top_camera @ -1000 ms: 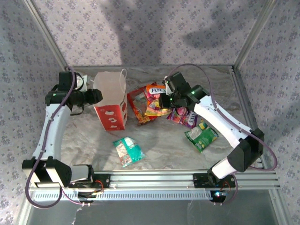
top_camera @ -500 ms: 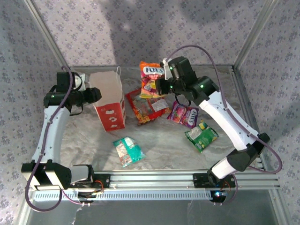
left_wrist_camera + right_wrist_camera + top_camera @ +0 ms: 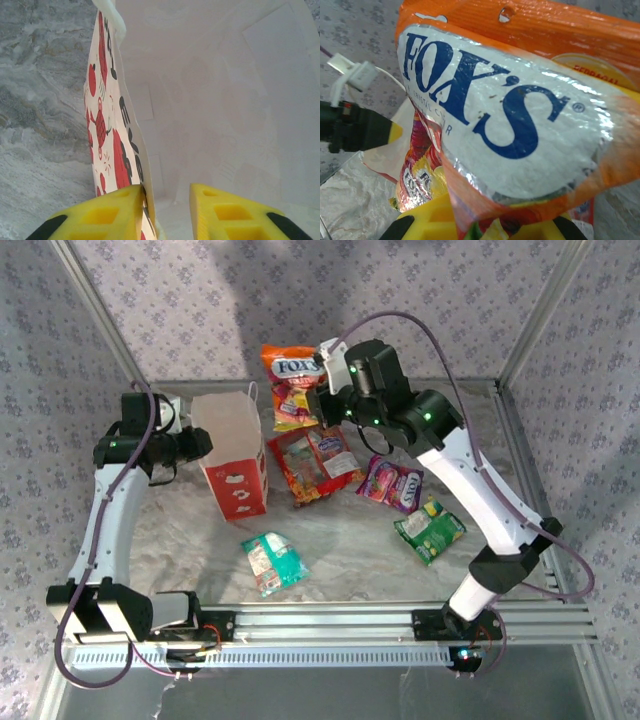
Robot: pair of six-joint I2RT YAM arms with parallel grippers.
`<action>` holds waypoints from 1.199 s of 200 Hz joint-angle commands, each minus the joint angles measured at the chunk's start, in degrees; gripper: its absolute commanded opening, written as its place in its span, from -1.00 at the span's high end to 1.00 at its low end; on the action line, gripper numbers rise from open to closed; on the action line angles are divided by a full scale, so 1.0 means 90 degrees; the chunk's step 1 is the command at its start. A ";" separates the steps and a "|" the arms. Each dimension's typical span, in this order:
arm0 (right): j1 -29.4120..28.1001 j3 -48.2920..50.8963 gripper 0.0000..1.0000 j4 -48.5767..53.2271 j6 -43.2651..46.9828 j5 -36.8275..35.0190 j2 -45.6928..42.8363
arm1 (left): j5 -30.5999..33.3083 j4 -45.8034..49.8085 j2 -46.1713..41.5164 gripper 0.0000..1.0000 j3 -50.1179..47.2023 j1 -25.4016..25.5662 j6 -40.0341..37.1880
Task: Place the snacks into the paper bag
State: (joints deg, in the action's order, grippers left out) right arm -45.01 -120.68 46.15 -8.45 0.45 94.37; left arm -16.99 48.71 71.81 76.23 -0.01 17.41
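- My right claw (image 3: 318,406) is clenched on the orange-yellow packet (image 3: 288,388), gripping it by one end.
- That packet is lifted clear of the table (image 3: 345,540). In the top view it hangs over the far side, just right of the paper bag's open mouth and beyond the large red packet (image 3: 315,465).
- From my right wrist, the orange-yellow packet (image 3: 510,115) stretches away from my yellow fingers (image 3: 432,217). Its glossy white panel with blue "FOX'S" lettering faces the camera, and there is a punched hole near its far edge.
- My left claw (image 3: 203,444) is at the left rim of the paper bag (image 3: 238,455), which stands upright on the table with its mouth open.
- From my left wrist, the left claw (image 3: 167,196) straddles one wall of the paper bag (image 3: 112,135). One finger is outside against the red-printed face and the other is inside the white interior.
- The wall lies against the outer finger (image 3: 107,215), with a visible gap to the inner one, so this claw is parted rather than clamped.
- The large red packet lies flat on the table, just right of the bag.
- The purple-pink packet (image 3: 392,483) lies to the right of the red one, under my right arm.
- The green packet (image 3: 430,530) lies nearer the front on the right, close to the purple-pink one.
- The teal packet (image 3: 270,562) lies alone on the table in front of the bag, well apart from the others.
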 commanded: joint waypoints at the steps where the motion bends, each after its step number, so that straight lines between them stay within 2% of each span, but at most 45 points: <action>1: -0.0150 -0.0540 1.00 -0.0142 0.0364 0.0094 0.0224 | -0.0140 -0.0187 0.0062 0.44 -0.0062 -0.0052 -0.0050; 36: -0.0363 -0.0982 1.00 -0.0265 0.0450 0.0193 0.0671 | -0.0403 -0.0158 0.0175 0.60 0.0007 -0.0052 -0.0136; 91: -0.0631 -0.1487 1.00 -0.0550 0.0446 0.0380 0.1167 | -0.1191 -0.0477 0.0185 0.61 -0.0170 -0.0055 -0.0347; 136: -0.0795 -0.1737 1.00 -0.0731 0.0390 0.0487 0.1374 | -0.1274 -0.0537 0.0301 0.61 -0.0244 -0.0057 -0.0313; 213: -0.0724 -0.1897 1.00 -0.1155 -0.0004 0.0478 0.2050 | -0.1217 -0.0462 0.0223 0.59 -0.0315 -0.0053 -0.0371; 240: -0.0720 -0.2187 1.00 -0.1090 -0.0113 0.0079 0.2365 | -0.1187 -0.0429 0.0214 0.60 -0.0309 -0.0052 -0.0401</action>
State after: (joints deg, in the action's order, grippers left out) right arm -51.83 -135.94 38.96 -7.51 3.75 113.97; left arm -26.59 44.31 74.08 73.67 -0.03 15.44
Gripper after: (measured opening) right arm 0.104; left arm 0.203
